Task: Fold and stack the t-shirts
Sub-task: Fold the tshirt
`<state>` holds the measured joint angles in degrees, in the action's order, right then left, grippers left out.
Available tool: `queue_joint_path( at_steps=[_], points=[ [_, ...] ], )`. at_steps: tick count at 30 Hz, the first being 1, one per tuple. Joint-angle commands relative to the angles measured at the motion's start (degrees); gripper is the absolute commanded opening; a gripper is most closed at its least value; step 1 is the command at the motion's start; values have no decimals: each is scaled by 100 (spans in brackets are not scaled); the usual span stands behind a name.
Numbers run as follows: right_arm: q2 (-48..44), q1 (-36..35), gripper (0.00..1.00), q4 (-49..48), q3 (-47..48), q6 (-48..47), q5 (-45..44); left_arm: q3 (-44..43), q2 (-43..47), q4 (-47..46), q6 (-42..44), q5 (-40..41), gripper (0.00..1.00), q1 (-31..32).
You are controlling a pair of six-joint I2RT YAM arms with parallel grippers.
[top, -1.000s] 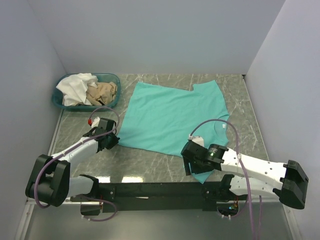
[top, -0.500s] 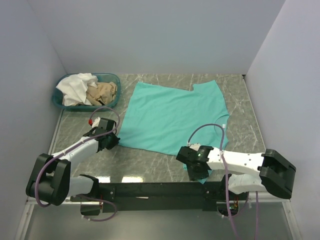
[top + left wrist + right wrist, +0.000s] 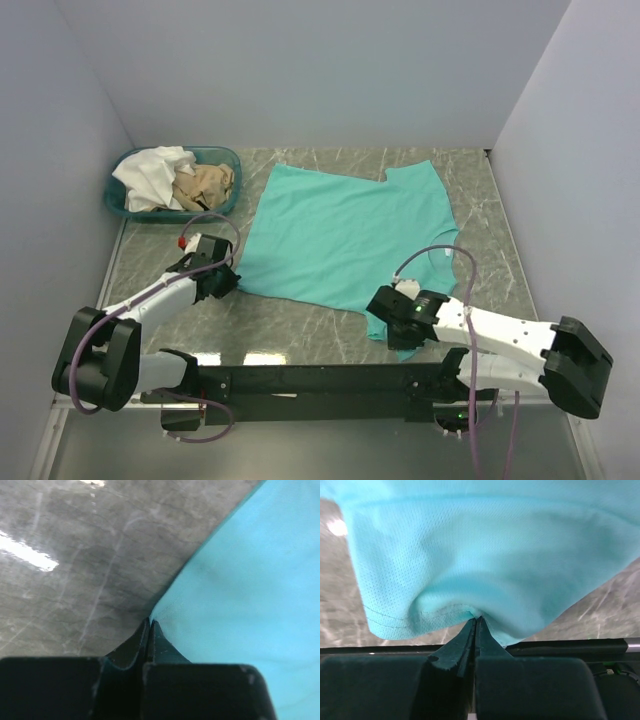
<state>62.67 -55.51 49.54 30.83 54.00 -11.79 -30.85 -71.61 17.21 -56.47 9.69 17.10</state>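
Observation:
The teal-green t-shirt (image 3: 345,235) lies spread flat on the marble table. My left gripper (image 3: 228,281) is shut on its near-left corner, and the left wrist view shows the closed tips (image 3: 150,623) pinching the cloth's edge (image 3: 240,580). At the shirt's near-right end, my right gripper (image 3: 388,330) is shut on a bunched edge of teal fabric. In the right wrist view the hem (image 3: 470,555) puckers into the closed tips (image 3: 476,620). A white t-shirt (image 3: 150,175) and a tan t-shirt (image 3: 207,183) lie crumpled together in the basket.
The shallow teal basket (image 3: 228,158) stands at the back left corner of the table. Grey walls close in the left, back and right sides. The black mounting rail (image 3: 300,378) with both arm bases runs along the near edge.
My right gripper has gone from open to shut on the teal shirt's near-right edge, its arm shifting a little over that spot. The left arm and its grip have not moved.

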Motion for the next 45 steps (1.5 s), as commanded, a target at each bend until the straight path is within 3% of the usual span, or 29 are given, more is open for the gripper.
queue_joint_path(
  at_steps=[1,9,12,18,35,45],
  points=[
    [-439,128,0,143,256,59,-534,-325,156,2,145,-345,1,-14],
    [-942,1067,0,-59,774,-530,-945,-614,482,54,145,-618,1,-14],
    [-775,1374,0,284,1152,-724,-1499,-781,394,19,154,-618,1,-14],
    [-687,2157,0,-58,1522,-1523,-1721,-1256,-98,-34,136,-732,1,-14],
    [376,3704,0,-1174,2383,-3008,-1141,-3031,-1671,265,180,-223,1,-14],
    [1413,4267,0,-1815,3104,-3712,-342,-3515,-2409,-86,400,-205,1,-23]
  ],
)
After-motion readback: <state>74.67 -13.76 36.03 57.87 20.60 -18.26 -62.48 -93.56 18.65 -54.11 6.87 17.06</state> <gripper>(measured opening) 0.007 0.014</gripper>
